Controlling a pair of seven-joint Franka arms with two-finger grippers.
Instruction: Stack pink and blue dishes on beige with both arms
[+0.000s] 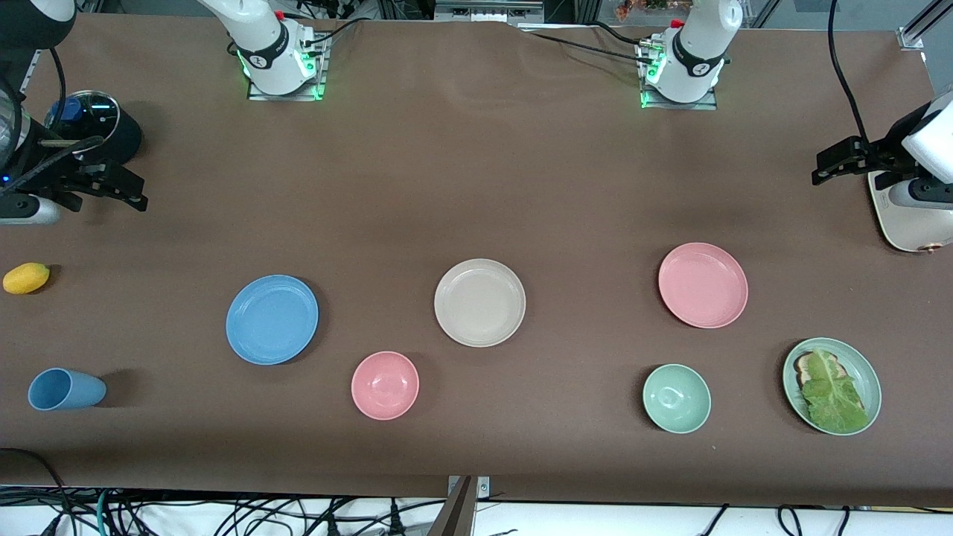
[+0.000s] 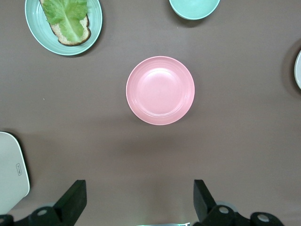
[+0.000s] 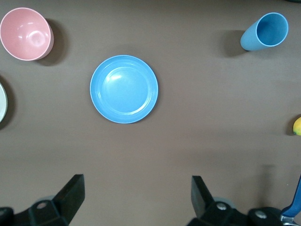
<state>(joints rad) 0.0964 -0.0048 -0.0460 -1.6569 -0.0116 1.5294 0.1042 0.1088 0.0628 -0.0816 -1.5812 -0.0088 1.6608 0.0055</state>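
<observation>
On the brown table, the beige plate lies between the blue plate and pink plate. Both arms wait. The left gripper and right gripper hang wide open, empty.

Both arms are glossy white with rounded shells. The right arm's base and the left arm's base each carry a black joint band with a small white mark, a red cap near the top, and a green glow at the foot, where each sits on a square metal plate. Black cables trail from both bases. The left tool and right tool are matte black, with angular wedge-shaped fingers and round silver screws.
</observation>
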